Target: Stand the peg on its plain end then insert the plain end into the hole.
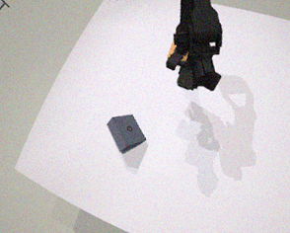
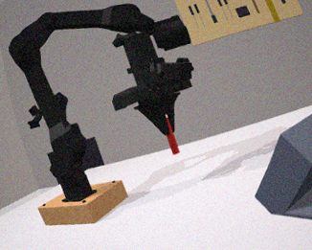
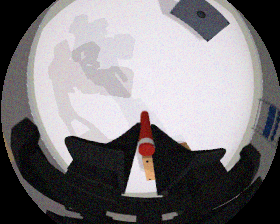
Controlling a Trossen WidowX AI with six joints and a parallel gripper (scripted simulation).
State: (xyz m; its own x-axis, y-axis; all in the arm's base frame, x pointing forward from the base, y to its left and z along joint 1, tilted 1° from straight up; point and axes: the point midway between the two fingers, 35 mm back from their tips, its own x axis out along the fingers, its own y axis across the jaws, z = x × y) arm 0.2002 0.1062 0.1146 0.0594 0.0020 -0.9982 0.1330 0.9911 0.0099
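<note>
claw (image 1: pixel 199 82) (image 2: pixel 170 132) (image 3: pixel 145 126): pinched shut on the red peg (image 2: pixel 174 145) (image 3: pixel 145 125), banded end up | peg: looks off the table, near upright, slight lean, plain end down | sloped panel (image 1: pixel 125 138) (image 2: pixel 295 162) (image 3: pixel 194 21): well apart, down-left of the claw from the top view | next imo: carry it over, tip its long axis to match the hole (image 1: pixel 129 128) (image 3: pixel 201 14)

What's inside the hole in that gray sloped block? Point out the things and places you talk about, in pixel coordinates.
Nothing shows in the hole (image 1: pixel 129 128) (image 3: pixel 201 14) but darkness; its bottom is hidden. The red peg (image 2: pixel 173 144) (image 3: pixel 145 127) is in the gripper (image 2: pixel 169 131) (image 3: pixel 145 126).
</note>
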